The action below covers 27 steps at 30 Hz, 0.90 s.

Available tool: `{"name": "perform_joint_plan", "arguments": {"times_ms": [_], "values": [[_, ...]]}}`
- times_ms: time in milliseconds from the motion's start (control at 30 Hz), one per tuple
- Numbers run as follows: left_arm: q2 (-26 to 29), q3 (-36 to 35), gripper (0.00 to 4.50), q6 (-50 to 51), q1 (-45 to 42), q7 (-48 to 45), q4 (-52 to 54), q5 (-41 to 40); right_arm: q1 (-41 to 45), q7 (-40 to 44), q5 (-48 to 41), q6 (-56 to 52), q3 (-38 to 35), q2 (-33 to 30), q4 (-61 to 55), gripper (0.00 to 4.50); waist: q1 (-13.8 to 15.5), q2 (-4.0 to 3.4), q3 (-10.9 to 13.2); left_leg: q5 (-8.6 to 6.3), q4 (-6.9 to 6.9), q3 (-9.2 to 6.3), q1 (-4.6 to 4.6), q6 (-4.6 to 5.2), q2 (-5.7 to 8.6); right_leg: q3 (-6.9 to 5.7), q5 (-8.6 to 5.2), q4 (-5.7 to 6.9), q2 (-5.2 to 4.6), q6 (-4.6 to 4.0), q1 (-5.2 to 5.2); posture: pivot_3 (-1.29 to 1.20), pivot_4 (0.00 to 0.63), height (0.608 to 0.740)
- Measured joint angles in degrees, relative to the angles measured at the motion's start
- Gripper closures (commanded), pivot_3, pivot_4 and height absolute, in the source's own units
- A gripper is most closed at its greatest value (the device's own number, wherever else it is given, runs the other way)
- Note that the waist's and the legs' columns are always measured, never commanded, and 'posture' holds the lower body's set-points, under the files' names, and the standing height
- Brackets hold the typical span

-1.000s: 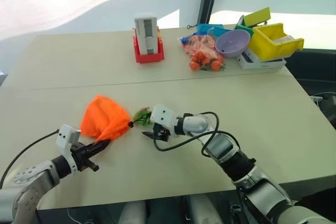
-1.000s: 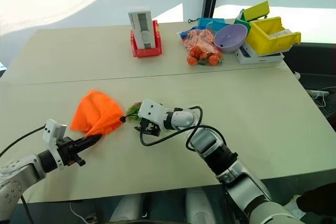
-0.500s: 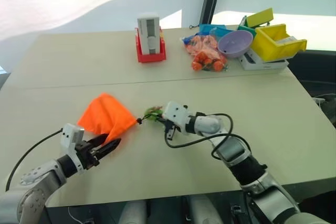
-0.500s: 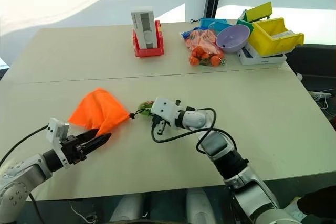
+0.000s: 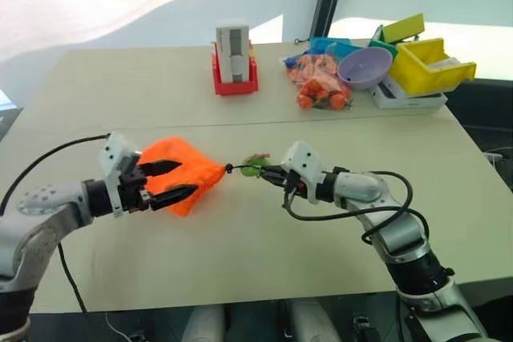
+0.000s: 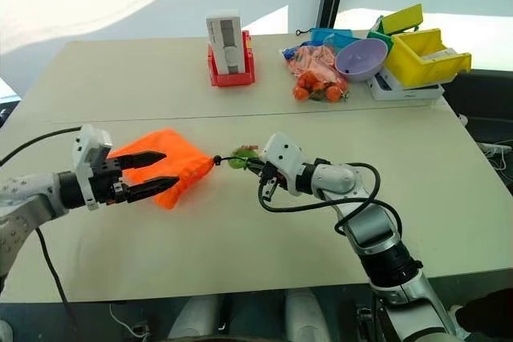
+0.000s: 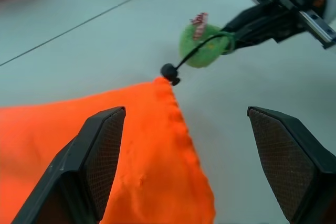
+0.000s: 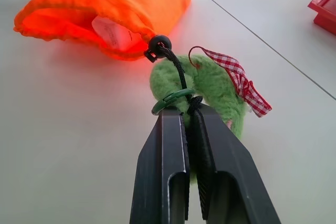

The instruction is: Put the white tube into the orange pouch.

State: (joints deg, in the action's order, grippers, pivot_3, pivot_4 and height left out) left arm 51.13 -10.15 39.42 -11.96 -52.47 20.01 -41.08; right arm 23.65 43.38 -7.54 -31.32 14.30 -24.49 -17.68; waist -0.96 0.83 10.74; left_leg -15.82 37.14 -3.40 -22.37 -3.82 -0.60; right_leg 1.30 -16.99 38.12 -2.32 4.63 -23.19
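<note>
The orange pouch (image 5: pixel 186 182) was between the spread left end effector (image 5: pixel 175 179) and the right end effector (image 5: pixel 269 172), clamped on its green tag (image 8: pixel 202 90)

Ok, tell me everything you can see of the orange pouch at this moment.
The orange pouch is bright orange fabric, held up above the table. Its gathered corner ends in a black cord with a toggle, leading to a fuzzy green tag with a red checked ribbon. The right gripper is shut on the cord at the tag. The left gripper stands open over the pouch. Something pale shows inside the pouch's open mouth.
</note>
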Motion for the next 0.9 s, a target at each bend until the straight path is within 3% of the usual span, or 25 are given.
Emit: {"name": "perform_joint_plan", "arguments": {"times_ms": [200,367,600,900], "values": [[-5.3,15.01,0.54,-14.08,-15.71,-7.31,-18.08,15.24,1.11,-0.24,0.0,0.47,1.11,0.44,-0.15,4.5,0.1,0.0,0.0,0.01,0.02,0.04,-0.04,0.01,0.02,-0.09,0.0,0.05,0.09,0.0,-0.01,0.0,0.15,0.74],[-10.34,22.65,0.54,-29.16,-22.11,-13.94,-32.45,25.35,1.64,-0.71,0.05,0.45,1.24,0.49,-0.22,4.5,-0.18,0.01,0.0,0.01,0.03,0.06,-0.12,0.01,-0.08,-0.05,-0.01,0.01,0.2,0.02,-0.11,0.0,0.15,0.74],[-14.83,22.67,0.54,-38.57,-24.37,-14.37,-37.79,29.92,2.13,-2.19,0.4,0.27,1.39,0.8,-0.22,4.5,-0.03,0.01,0.0,0.01,0.08,0.01,-0.14,0.01,-0.23,-0.01,0.0,0.06,0.36,0.01,-0.14,0.0,0.15,0.74],[-15.09,22.34,0.54,-38.3,-20.59,-11.18,-34.43,31.95,2.13,-2.98,0.5,0.03,2.26,0.91,-0.22,4.5,-0.11,0.01,0.0,0.01,0.12,0.0,-0.11,0.01,-0.25,0.02,0.0,0.15,0.39,0.01,-0.14,0.0,0.15,0.74]]}}
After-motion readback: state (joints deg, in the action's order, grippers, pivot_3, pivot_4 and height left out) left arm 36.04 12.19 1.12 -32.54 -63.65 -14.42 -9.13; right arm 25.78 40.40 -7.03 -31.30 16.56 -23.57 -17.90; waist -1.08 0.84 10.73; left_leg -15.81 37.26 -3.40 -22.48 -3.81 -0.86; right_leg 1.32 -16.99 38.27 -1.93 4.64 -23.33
